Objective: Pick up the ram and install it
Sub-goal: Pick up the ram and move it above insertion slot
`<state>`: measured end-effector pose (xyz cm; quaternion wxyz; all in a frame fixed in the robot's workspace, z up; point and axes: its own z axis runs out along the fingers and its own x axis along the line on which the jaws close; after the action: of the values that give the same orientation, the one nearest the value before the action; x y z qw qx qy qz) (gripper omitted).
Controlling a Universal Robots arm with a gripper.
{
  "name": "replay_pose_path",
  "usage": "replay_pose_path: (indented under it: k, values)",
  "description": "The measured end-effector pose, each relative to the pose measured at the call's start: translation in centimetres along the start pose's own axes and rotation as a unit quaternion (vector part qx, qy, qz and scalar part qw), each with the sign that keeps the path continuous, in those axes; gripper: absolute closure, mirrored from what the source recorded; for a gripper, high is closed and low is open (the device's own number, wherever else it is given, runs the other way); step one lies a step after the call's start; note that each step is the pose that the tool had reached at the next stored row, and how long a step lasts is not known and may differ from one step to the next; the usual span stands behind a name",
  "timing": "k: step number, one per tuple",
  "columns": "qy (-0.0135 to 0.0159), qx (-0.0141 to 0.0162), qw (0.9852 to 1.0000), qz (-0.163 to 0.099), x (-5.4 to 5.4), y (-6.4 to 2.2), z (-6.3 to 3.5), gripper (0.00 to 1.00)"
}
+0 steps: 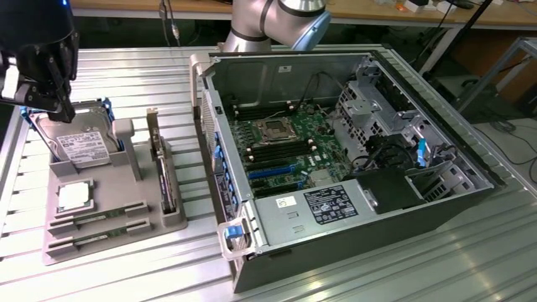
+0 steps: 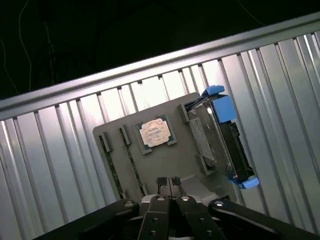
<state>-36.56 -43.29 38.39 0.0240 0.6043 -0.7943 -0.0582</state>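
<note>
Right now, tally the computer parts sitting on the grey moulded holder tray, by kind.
Thin green ram sticks in slots: 2
Silver hard drive with white label, in blue caddy: 1
Square metal-topped processor chip: 1
Upright expansion card: 1
Total: 5

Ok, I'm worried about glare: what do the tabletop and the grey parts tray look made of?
Tabletop: ribbed metal, likely aluminium, semi-glossy; bright streaks run along its ribs. Grey parts tray: probably plastic, matte; flat dull grey, no reflections.
</note>
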Motion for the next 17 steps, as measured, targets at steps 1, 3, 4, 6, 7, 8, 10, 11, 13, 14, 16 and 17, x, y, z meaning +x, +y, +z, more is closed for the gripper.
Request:
replay_pose_path:
  k: [1,3,4,6,7,8,10,11,13,14,16,17]
  values:
    - [0.0017,-0.0005,0.9999,-0.013,0.00,0.00,-0.01,0.89]
    - [0.0040,-0.0011,0.9995,-0.033,0.00,0.00,-0.01,0.89]
    - [0.0056,-0.0015,0.9990,-0.045,0.00,0.00,0.00,0.89]
    - [0.0080,-0.0021,0.9979,-0.065,0.00,0.00,0.00,0.89]
    - [0.0093,-0.0024,0.9972,-0.074,0.00,0.00,0.00,0.89]
    - [0.0107,-0.0026,0.9965,-0.083,0.00,0.00,0.00,0.89]
    - [0.0140,-0.0032,0.9942,-0.106,0.00,0.00,0.00,0.89]
    - [0.0153,-0.0036,0.9932,-0.116,0.00,0.00,-0.01,0.89]
    - [0.0177,-0.0042,0.9906,-0.136,0.00,0.00,0.00,0.89]
    - [0.0187,-0.0044,0.9894,-0.144,0.00,0.00,0.00,0.89]
    - [0.0223,-0.0054,0.9846,-0.173,0.00,0.00,-0.01,0.89]
    - [0.0233,-0.0056,0.9833,-0.181,0.00,0.00,-0.01,0.89]
